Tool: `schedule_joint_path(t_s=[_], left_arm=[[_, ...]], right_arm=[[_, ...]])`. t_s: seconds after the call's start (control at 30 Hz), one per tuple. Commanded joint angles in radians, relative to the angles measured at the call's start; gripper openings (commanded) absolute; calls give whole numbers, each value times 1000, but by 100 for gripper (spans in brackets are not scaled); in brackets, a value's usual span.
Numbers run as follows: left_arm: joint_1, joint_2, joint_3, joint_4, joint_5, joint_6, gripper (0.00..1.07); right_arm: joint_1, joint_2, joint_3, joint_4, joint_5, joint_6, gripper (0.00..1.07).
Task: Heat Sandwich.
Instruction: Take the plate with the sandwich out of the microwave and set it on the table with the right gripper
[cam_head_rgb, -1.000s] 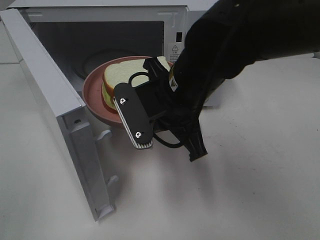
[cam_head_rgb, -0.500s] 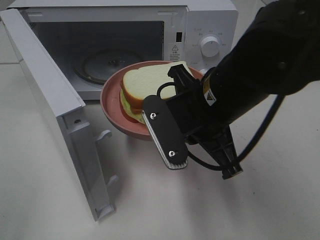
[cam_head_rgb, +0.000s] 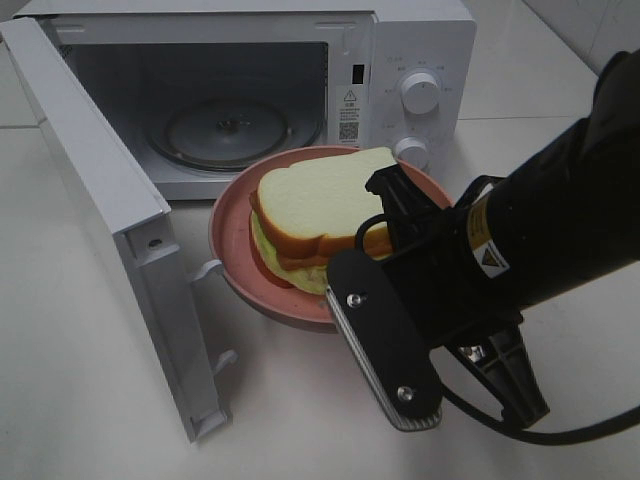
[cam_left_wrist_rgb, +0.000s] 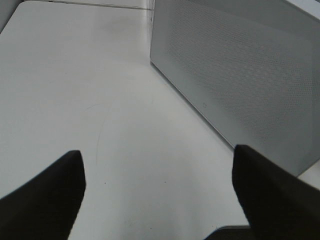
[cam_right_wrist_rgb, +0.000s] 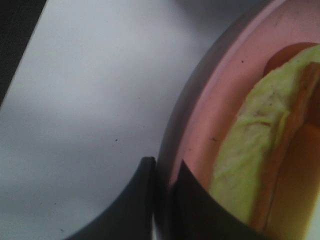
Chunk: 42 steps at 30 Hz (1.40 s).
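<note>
right gripper (cam_right_wrist_rgb: 162, 200), black and two-fingered, pinched tight on the rim of the round pink plate (cam_head_rgb: 232, 235), carrying it in the air in front of the open white microwave (cam_head_rgb: 420, 50). white-bread sandwich (cam_head_rgb: 315, 215) with orange-brown crust and pale green filling rides on the plate. over the last second the plate has drawn back out from the cavity mouth, leaving the glass turntable (cam_head_rgb: 232, 128) bare; judged as removal, suggesting the heating step is over. left gripper (cam_left_wrist_rgb: 157, 192) spread wide, holding nothing, beside the grey perforated microwave door (cam_left_wrist_rgb: 240, 70).
</note>
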Motion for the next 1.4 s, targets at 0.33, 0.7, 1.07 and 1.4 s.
schedule_joint_path(t_s=[0.33, 0.7, 1.07, 1.4], left_arm=[[1, -7, 3, -5, -14, 0, 76], [1, -7, 3, -5, -14, 0, 76], [1, -7, 3, -5, -14, 0, 76], [1, -7, 3, -5, -14, 0, 76]], right_arm=[[2, -138, 102, -38, 4, 140, 0], [2, -220, 153, -42, 56, 245, 0], [2, -238, 156, -136, 172, 508, 0], [2, -236, 93, -191, 274, 841, 0]])
